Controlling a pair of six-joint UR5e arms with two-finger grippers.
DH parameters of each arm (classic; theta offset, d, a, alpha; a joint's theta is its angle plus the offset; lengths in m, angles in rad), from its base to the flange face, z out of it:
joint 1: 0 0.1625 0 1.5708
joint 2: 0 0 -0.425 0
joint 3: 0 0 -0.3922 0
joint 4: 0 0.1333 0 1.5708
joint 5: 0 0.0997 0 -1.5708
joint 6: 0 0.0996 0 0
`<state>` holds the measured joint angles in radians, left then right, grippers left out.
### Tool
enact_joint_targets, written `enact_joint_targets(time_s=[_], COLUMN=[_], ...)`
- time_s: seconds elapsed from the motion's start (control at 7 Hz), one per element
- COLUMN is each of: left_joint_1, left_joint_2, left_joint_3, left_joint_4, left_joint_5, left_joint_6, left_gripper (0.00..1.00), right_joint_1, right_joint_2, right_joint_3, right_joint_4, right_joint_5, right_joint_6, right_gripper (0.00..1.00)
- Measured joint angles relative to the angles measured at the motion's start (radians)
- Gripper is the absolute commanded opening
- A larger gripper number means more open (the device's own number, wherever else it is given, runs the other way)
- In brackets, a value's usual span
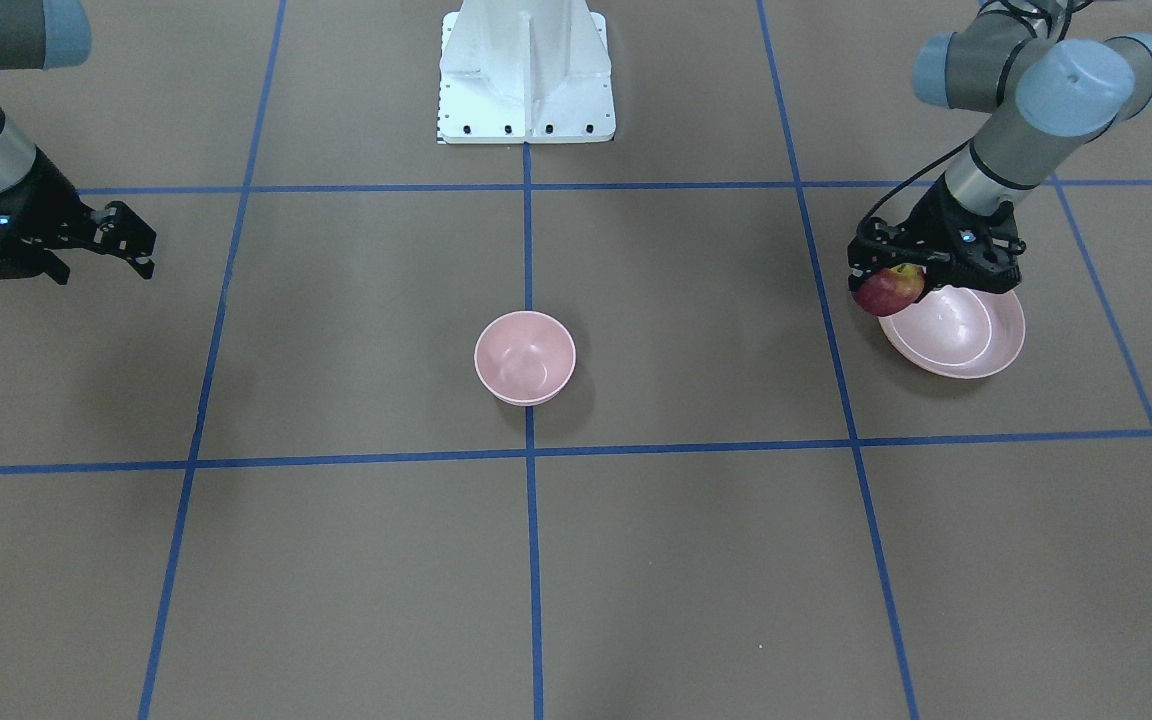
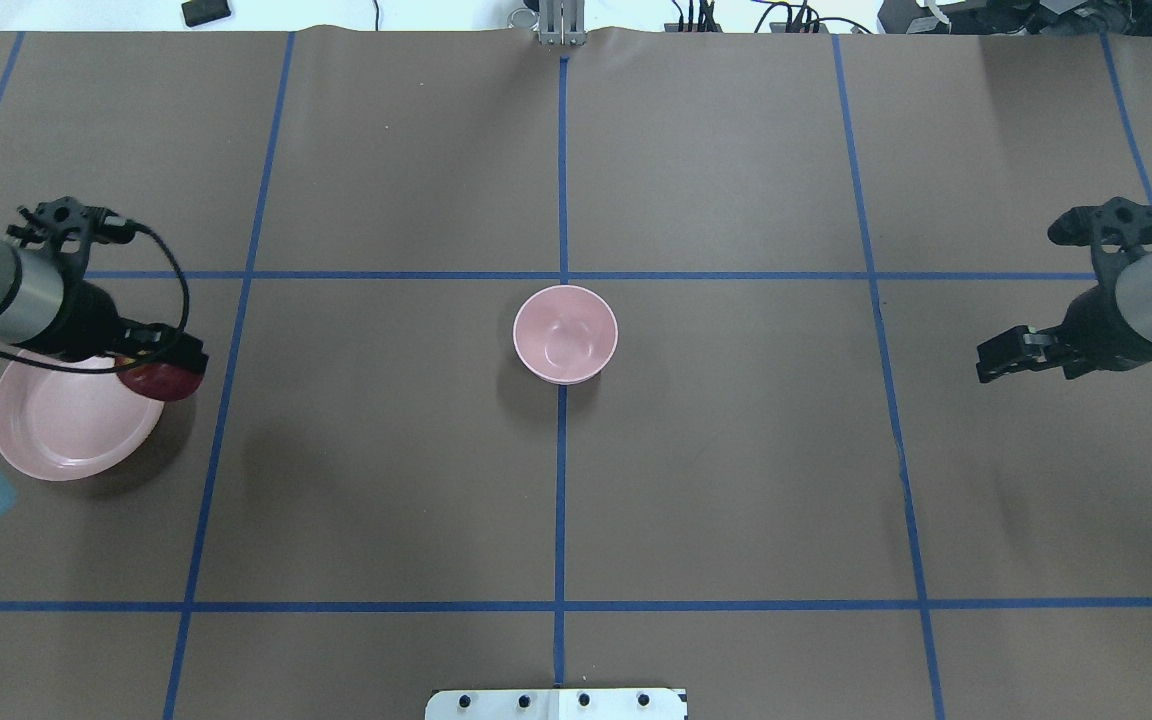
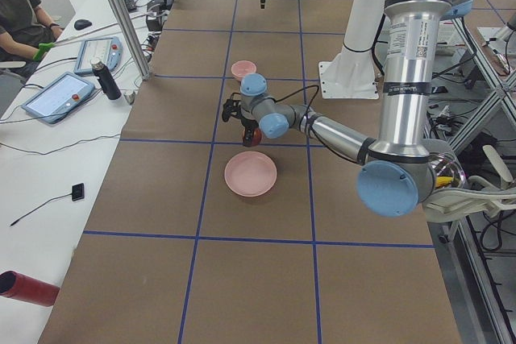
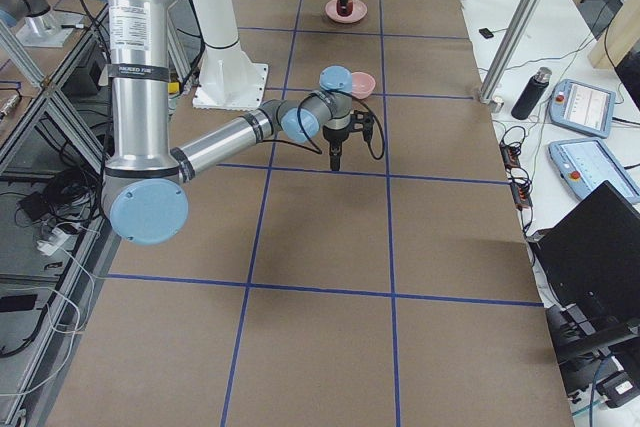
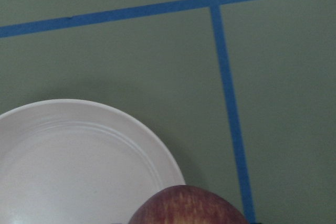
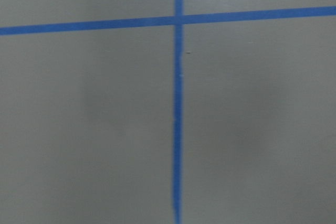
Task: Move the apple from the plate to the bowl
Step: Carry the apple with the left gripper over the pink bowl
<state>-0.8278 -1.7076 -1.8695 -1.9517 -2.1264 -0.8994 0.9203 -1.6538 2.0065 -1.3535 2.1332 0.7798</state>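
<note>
overhead exterior view: my left gripper (image 2: 171, 368) is clamped on the apple (image 2: 156, 383), jaws parted only by its width. i hold it lifted above the plate (image 2: 66, 430), over the plate's 2 o'clock rim. the bowl (image 2: 566, 335) sits well apart at 3 o'clock from the apple, on the table's (image 2: 386, 450) centre line. farthest off, also at 3 o'clock, my right gripper (image 2: 998, 360) hangs above the table. how far its jaws stand apart i cannot tell.
</note>
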Motion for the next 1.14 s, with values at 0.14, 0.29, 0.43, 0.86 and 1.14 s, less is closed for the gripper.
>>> enact_joint_targets(time_s=[0.14, 0.29, 0.43, 0.86, 1.14], left_joint_1=[0.021, 0.071, 0.132, 0.252, 0.267], left_joint_2=[-0.130, -0.273, -0.427, -0.795, -0.863], left_joint_3=[-0.004, 0.013, 0.071, 0.413, 0.547], left_joint_4=[0.107, 0.212, 0.294, 0.343, 0.298], left_joint_5=[0.006, 0.040, 0.100, 0.255, 0.288], left_joint_6=[-0.075, -0.152, -0.227, -0.359, -0.360], left_gripper=[0.00, 0.00, 0.00, 0.00, 0.00], right_joint_1=[0.041, 0.081, 0.119, 0.205, 0.213], right_joint_2=[-0.043, -0.077, -0.101, -0.133, -0.153], right_joint_3=[-0.004, -0.010, -0.020, -0.074, -0.093], right_joint_4=[0.000, -0.001, -0.002, 0.003, 0.047], right_joint_5=[0.001, 0.005, 0.020, 0.074, 0.080], right_joint_6=[-0.089, -0.164, -0.228, -0.367, -0.371], right_gripper=[1.00, 1.00, 1.00, 1.00, 1.00])
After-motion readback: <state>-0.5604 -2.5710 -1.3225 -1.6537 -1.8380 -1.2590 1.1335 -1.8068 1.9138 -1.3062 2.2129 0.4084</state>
